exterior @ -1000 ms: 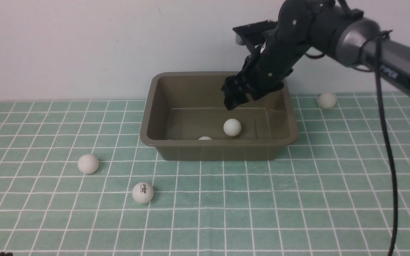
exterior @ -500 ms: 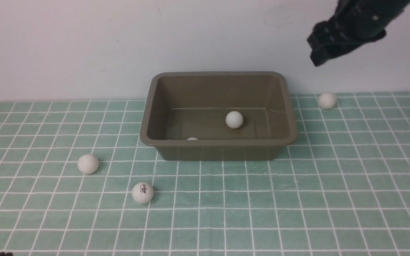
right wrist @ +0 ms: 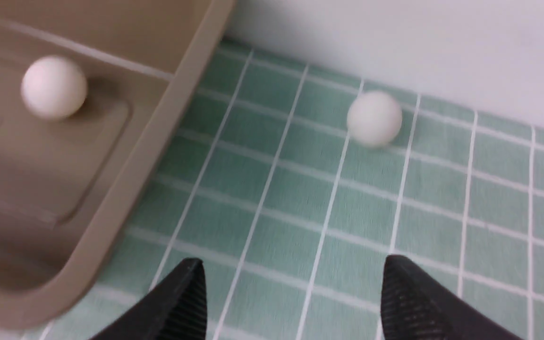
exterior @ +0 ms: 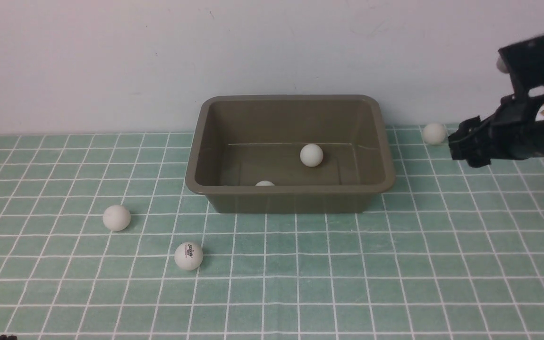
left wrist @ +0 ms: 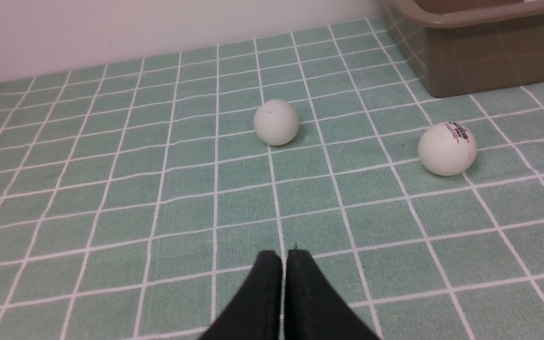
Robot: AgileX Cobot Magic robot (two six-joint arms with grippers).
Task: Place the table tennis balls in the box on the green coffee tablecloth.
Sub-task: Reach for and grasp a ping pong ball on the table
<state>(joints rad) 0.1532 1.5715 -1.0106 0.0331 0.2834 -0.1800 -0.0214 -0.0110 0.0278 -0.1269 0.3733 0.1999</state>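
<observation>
Two table tennis balls (exterior: pixel 311 155) lie in the box (exterior: pixel 291 200), one half hidden behind its near wall. Three more rest on the green coffee tablecloth (exterior: pixel 395 264), two off its front left and one beyond its right side. Near that one hovers the right gripper (right wrist: pixel 293 260), jaws spread and empty. The left gripper (left wrist: pixel 283 255) is clenched on nothing.

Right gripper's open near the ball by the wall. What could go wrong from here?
1. The ball lies loose on the green coffee tablecloth close to the wall. If a finger of the right gripper touches it off-centre, it could roll away.
2. The box is close beside that gripper. Clipping its rim may shift the box and stir the two balls inside.
</observation>
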